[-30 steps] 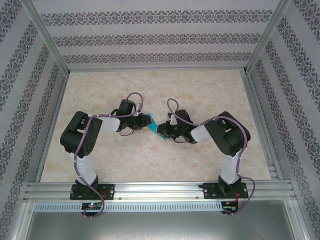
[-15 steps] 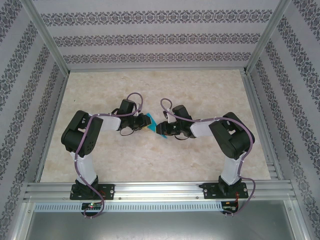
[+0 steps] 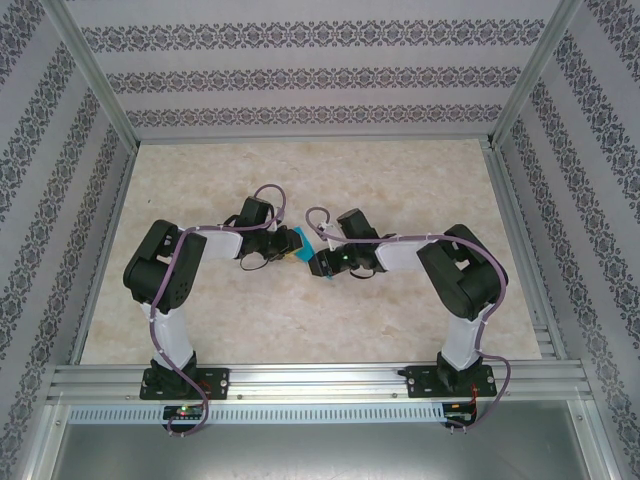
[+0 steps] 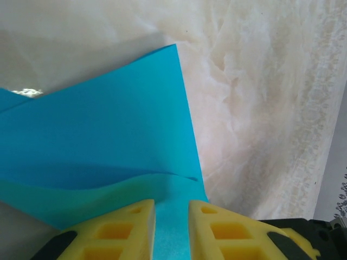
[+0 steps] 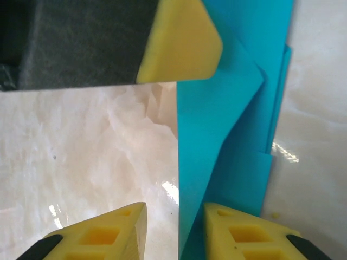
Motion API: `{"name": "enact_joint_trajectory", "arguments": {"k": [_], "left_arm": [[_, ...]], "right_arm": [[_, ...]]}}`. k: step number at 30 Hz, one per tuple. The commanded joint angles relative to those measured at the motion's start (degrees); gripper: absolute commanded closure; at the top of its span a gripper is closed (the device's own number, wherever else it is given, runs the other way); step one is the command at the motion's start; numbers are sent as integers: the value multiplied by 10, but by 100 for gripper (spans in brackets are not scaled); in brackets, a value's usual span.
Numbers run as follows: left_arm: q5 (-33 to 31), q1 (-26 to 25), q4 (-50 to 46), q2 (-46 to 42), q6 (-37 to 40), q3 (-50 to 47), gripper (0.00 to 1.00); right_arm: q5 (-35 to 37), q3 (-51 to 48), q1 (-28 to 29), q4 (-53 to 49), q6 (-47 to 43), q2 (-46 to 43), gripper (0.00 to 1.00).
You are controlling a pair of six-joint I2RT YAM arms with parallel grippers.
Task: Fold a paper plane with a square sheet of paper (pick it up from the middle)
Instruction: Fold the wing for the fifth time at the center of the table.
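The square sheet of paper is cyan-blue, folded into several layers, and sits at mid-table between the two grippers. My left gripper is partly open over it. In the left wrist view the paper fills the gap between the yellow fingers and fans out ahead, above the table. My right gripper is open. In the right wrist view the folded paper hangs along the inner side of the right-hand finger. Bare table shows across the rest of the gap. The left gripper's yellow fingertip is at the top.
The marble-patterned table is walled by an aluminium frame and patterned panels on three sides. Both arms bend inward, with their purple cables looping above the wrists.
The right gripper has opened its jaws and shifted left, closer to the paper and the left gripper. The left gripper stays partly open and has barely moved.
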Motion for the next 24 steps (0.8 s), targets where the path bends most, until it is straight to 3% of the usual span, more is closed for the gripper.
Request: {"name": "enact_joint_trajectory", "arguments": {"k": [1, 19, 24], "left_arm": [[-30, -5, -28, 25, 1, 7, 76], [-28, -4, -47, 27, 3, 20, 77], [-22, -1, -52, 24, 6, 26, 77]], "right_arm": [[25, 8, 10, 1, -48, -7, 69], [141, -30, 47, 60, -110, -23, 75], [152, -39, 45, 68, -106, -31, 85]]}}
